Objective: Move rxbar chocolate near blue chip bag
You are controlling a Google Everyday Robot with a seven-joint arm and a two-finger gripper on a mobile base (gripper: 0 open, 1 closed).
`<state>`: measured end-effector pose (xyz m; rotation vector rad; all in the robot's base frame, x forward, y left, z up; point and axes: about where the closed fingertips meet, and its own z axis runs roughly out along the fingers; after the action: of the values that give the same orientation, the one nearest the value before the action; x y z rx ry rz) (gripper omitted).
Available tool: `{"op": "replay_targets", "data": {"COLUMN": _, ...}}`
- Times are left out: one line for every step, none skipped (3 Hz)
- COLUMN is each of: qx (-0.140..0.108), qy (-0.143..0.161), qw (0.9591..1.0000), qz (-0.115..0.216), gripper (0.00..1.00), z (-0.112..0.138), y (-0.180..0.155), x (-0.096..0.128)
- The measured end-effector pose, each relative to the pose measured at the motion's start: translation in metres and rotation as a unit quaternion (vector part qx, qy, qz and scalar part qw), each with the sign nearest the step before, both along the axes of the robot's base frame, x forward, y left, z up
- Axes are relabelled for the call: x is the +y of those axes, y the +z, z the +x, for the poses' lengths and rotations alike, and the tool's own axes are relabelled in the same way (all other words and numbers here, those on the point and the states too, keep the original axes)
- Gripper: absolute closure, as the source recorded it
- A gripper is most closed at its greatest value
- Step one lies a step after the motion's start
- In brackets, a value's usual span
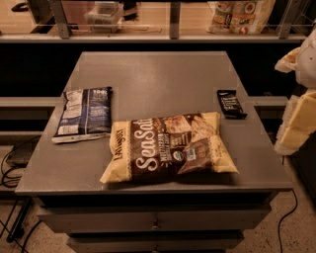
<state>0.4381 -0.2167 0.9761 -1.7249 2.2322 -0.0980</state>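
Observation:
The rxbar chocolate (231, 104) is a small flat black wrapper with white lettering, lying at the right edge of the grey table (158, 74). The blue chip bag (84, 113) lies flat at the table's left edge, navy with white label panels. My gripper (298, 121) shows as pale white and yellowish parts at the right edge of the view, beyond the table's right side. It is to the right of the rxbar and apart from it, touching nothing on the table.
A large yellow-and-brown "Sea Salt" bag (170, 147) lies at the table's front middle, between the rxbar and the blue bag. A shelf rail with a snack bag (242, 15) and a clear container (103, 15) runs behind. Cables (10, 163) lie on the floor at left.

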Motion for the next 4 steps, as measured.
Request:
{"op": "replay_targets", "data": {"qx": 0.0, "qy": 0.0, "qw": 1.0, "qz": 0.0, "gripper": 0.0, "z": 0.0, "y": 0.0, "x": 0.0}}
{"op": "replay_targets", "data": {"qx": -0.018, "qy": -0.001, "qw": 0.999, "qz": 0.041, "gripper": 0.0, "z": 0.012, "y": 0.001, "x": 0.0}}
{"op": "replay_targets", "data": {"qx": -0.039, "qy": 0.008, "qw": 0.9934, "qz": 0.108, "gripper": 0.0, "z": 0.037, "y": -0.002, "x": 0.002}}
{"op": "replay_targets", "data": {"qx": -0.052, "qy": 0.025, "qw": 0.9856, "qz": 0.159, "gripper": 0.0, "z": 0.072, "y": -0.013, "x": 0.007}}
